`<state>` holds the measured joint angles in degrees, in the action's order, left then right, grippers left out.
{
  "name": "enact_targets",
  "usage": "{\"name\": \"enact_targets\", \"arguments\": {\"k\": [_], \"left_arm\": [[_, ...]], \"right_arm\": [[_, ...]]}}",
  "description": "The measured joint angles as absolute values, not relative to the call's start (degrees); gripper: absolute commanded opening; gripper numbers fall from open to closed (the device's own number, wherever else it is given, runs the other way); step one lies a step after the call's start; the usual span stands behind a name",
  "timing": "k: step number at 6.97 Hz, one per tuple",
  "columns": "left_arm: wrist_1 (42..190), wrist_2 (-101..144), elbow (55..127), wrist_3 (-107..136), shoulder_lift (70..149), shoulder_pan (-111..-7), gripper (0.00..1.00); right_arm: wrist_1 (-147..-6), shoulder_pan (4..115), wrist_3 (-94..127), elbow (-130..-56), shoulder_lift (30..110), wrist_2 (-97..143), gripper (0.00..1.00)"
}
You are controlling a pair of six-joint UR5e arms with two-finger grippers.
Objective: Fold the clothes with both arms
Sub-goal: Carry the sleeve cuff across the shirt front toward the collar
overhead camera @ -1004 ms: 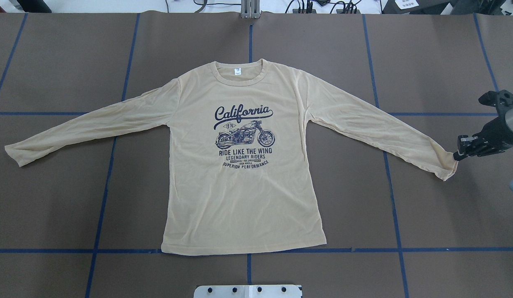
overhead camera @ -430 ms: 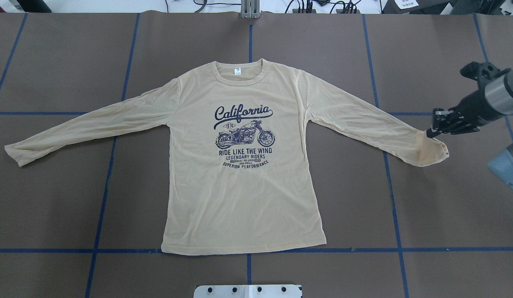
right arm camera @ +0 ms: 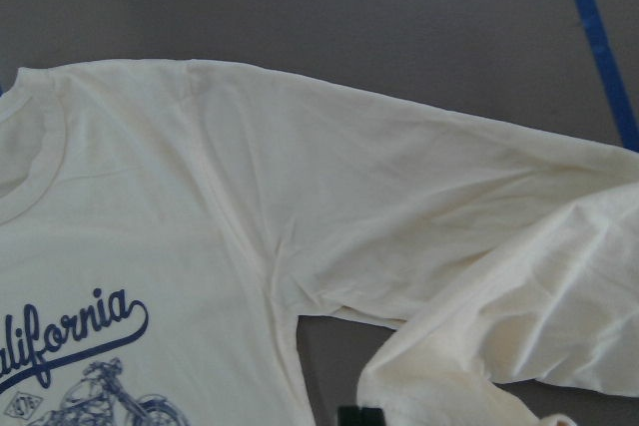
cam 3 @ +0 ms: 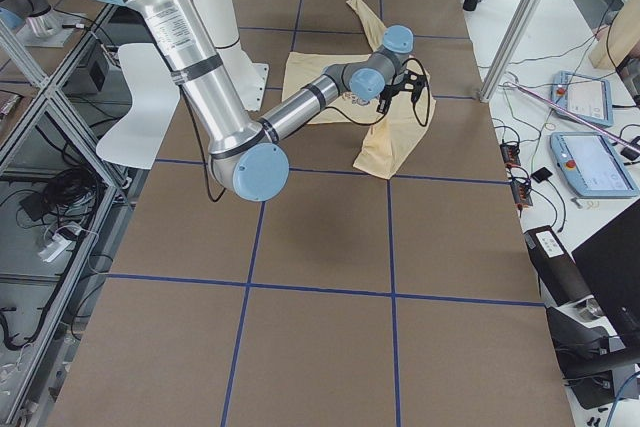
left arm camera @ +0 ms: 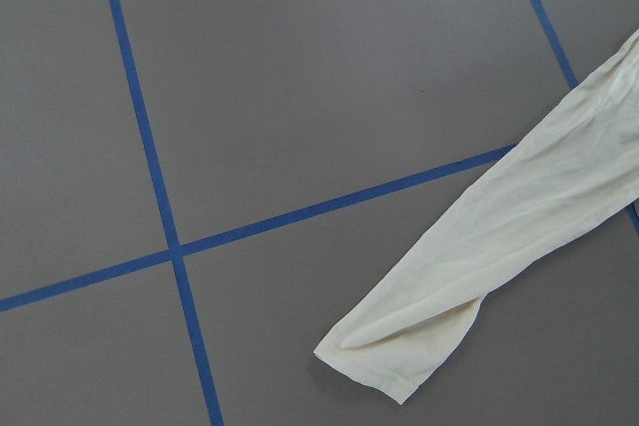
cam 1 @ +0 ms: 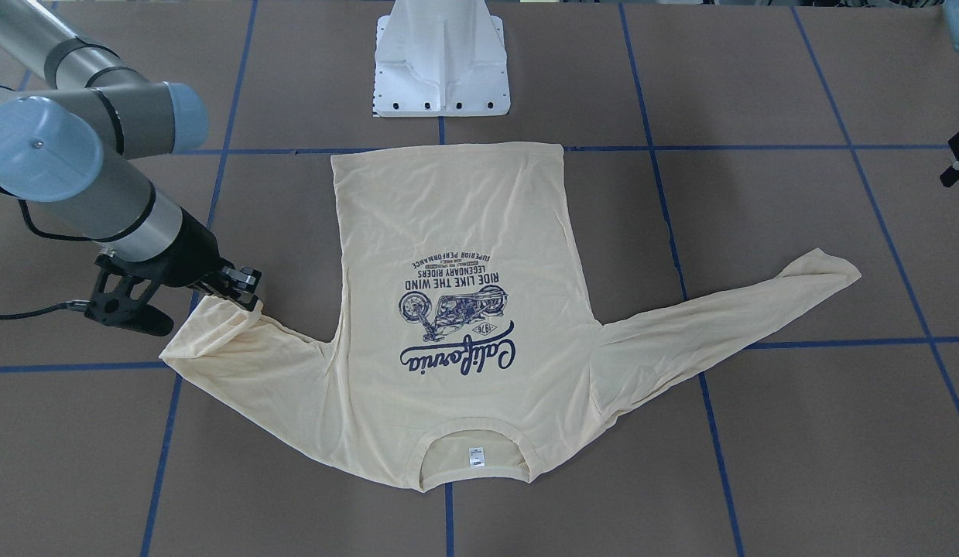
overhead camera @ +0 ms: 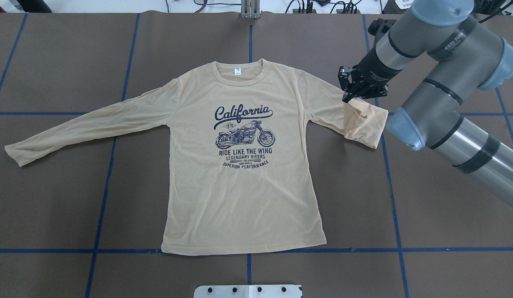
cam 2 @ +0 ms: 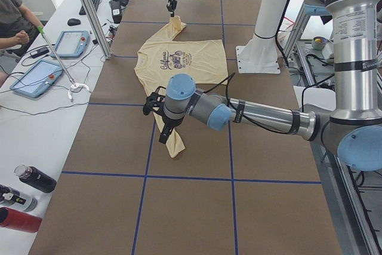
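You had the right tool (overhead camera: 347,98) clamped on the T-shirt's (overhead camera: 239,198) doubled-back sleeve; I couldn't tell the left tool's opening

Robot body: two tubular arms.
Right arm (overhead camera: 440,97) and left arm (cam 2: 262,113): silver-grey tubes, light blue joint caps, black bands, black cables.

Thin, soft, matt cloth on the T-shirt (overhead camera: 239,198), a bit wrinkly, ribbed knit at the collar (overhead camera: 239,79), flat navy print (overhead camera: 242,136). Smooth matt brown table cover (overhead camera: 446,207), looks papery, with slightly shiny blue tape (overhead camera: 102,203). Satin silver metal on the right arm (overhead camera: 430,103), smooth light-blue plastic caps (overhead camera: 405,128), matt black right gripper (overhead camera: 348,98).
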<state>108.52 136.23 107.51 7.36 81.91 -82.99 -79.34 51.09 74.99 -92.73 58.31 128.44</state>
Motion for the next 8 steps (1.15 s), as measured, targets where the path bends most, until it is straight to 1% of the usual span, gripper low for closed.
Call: {"name": "enact_targets", "arguments": {"k": [2,5,8], "left_arm": [[108.60,136.23,107.49,7.38,81.91,-83.01,1.00],[108.55,136.31,107.51,7.38,81.84,-83.00,1.00],[108.54,136.32,107.31,7.31,81.82,-83.01,1.00]], "right_arm": [[-79.45,48.00,81.04,-89.77,51.90,124.77,0.00],[-79.47,45.57,82.71,-85.48,41.36,120.25,0.00],[-78.78,39.74,82.40,-84.59,34.88,113.84,0.00]]}}
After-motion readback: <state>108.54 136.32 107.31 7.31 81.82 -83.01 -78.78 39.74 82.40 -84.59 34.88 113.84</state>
